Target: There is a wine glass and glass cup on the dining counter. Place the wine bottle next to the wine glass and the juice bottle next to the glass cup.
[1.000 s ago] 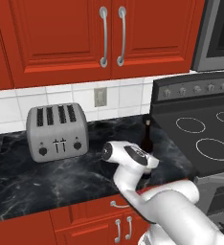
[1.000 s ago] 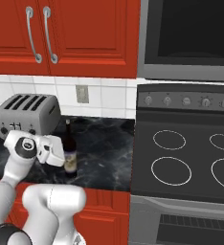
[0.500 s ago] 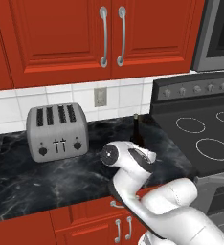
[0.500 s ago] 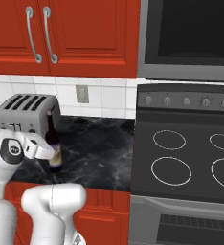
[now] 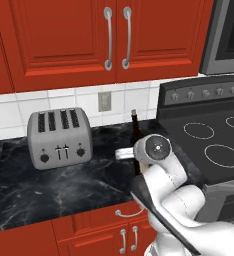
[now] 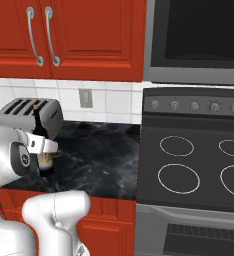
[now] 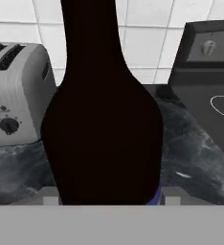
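The gripper is clamped on the wine bottle, keeping it upright for transport. The bottle hangs over the black worktop, between the toaster and stove behind.

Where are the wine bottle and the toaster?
wine bottle (image 7: 102, 134): hand view, on its wide dark body.
toaster (image 5: 59, 142): left base view, on its silver front above the knobs.
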Controlling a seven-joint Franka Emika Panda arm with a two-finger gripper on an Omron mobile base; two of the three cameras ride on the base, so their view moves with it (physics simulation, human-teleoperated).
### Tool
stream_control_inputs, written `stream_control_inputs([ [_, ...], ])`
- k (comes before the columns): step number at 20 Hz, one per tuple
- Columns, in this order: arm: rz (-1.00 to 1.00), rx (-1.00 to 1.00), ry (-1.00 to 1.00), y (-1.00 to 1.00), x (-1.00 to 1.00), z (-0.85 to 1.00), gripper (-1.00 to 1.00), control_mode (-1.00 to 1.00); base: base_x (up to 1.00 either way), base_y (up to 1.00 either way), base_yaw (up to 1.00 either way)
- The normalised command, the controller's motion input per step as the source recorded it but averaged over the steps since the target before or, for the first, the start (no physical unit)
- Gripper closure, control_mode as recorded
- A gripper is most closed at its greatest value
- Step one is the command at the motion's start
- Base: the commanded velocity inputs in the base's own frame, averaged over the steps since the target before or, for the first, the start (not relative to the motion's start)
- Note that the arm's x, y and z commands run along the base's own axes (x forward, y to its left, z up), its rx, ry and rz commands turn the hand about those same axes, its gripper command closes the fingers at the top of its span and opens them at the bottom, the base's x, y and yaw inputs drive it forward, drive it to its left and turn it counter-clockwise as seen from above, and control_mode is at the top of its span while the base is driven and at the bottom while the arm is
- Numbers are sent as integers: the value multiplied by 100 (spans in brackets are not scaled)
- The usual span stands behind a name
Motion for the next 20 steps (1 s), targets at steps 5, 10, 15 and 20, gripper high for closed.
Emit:
stream_control_inputs([
  [5, 58, 6, 1, 7, -46, 45, 100, -100, 0, 0, 0],
  [10, 48, 5, -4, 3, -50, 45, 100, -100, 0, 0, 0],
  [15, 27, 12, -4, 0, -49, 36, 100, -100, 0, 0, 0],
  [20, 15, 15, -1, 0, -45, 28, 100, -100, 0, 0, 0],
])
